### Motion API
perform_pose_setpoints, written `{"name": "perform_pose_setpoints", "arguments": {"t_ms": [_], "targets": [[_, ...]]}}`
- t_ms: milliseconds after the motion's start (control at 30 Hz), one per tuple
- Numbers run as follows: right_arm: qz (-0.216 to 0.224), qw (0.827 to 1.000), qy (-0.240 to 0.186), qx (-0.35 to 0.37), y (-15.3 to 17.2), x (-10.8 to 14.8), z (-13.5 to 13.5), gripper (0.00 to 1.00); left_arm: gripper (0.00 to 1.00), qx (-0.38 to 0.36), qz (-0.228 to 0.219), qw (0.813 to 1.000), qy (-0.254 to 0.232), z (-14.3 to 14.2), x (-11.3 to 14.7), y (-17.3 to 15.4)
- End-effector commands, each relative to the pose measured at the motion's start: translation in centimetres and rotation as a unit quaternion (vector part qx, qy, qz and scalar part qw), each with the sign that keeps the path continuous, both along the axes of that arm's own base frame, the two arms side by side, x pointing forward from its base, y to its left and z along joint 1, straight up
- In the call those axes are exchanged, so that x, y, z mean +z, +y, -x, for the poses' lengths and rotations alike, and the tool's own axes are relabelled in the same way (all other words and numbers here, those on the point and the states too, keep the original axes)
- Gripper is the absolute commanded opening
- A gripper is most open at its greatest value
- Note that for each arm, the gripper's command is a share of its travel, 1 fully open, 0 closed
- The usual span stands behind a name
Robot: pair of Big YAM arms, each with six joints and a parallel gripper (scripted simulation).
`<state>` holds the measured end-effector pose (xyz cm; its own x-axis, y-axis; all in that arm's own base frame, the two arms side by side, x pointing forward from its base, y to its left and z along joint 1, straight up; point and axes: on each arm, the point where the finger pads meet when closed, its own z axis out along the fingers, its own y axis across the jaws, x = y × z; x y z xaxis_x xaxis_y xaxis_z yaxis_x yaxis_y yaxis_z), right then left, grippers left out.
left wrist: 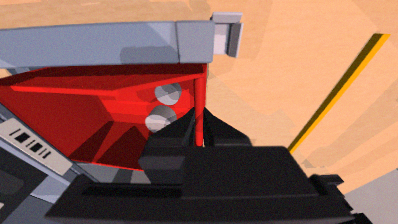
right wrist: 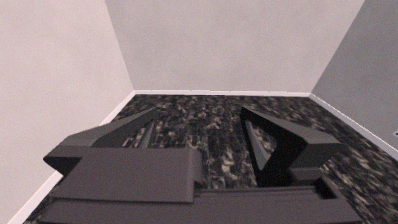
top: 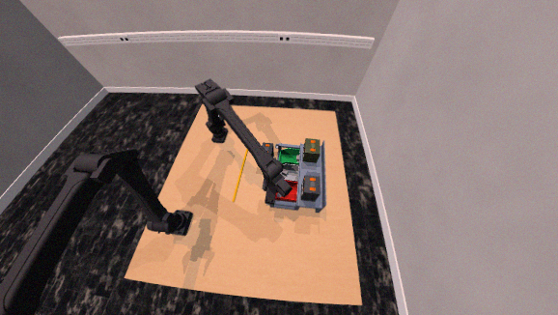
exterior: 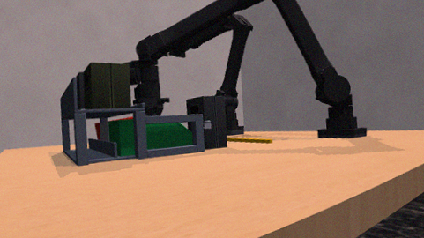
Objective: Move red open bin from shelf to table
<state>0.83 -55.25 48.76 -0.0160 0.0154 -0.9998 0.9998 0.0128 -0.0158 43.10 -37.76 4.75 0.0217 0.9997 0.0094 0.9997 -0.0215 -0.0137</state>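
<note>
The red open bin (top: pixel 292 186) (exterior: pixel 98 130) (left wrist: pixel 75 110) sits in the lower level of the grey shelf (top: pixel 320 203) (exterior: pixel 82 136) (left wrist: pixel 100 42), upright. Two grey round parts (left wrist: pixel 167 94) lie inside it. My left gripper (left wrist: pixel 199 111) (top: pixel 271 197) (exterior: pixel 154 107) reaches down at the shelf's open side and is shut on the red bin's thin front wall. A green open bin (top: pixel 290 155) (exterior: pixel 166 135) stands beside the red one in the same level. My right gripper (right wrist: pixel 199 111) (top: pixel 185 223) is open and empty, far from the shelf near the table's edge, facing the floor.
Two olive closed boxes (top: pixel 312 150) (top: pixel 311 187) (exterior: pixel 107 86) stand on the shelf's upper level. A dark box (exterior: pixel 208 118) (top: pixel 266 147) stands on the table by the shelf's end. A thin yellow strip (top: pixel 239 176) (exterior: pixel 248 140) (left wrist: pixel 340 90) lies on the table (top: pixel 270 261).
</note>
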Motion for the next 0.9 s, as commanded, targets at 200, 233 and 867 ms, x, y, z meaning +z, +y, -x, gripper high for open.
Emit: {"name": "perform_pose_setpoints", "arguments": {"t_ms": [200, 233, 867], "targets": [[0.008, 1.0, -0.008, -0.003, 0.76, 1.29, 0.56, 1.0, 0.0, 0.003, 0.055, 0.996, -0.068, -4.22, 7.08, -2.86], [0.008, 1.0, -0.008, -0.003, 0.76, 1.29, 0.56, 1.0, 0.0, 0.003, 0.056, 0.996, -0.069, -4.31, 7.1, -2.9], [0.008, 1.0, -0.008, -0.003, 0.76, 1.29, 0.56, 1.0, 0.0, 0.003, 0.056, 0.996, -0.069, -4.66, 6.44, -3.11]]}}
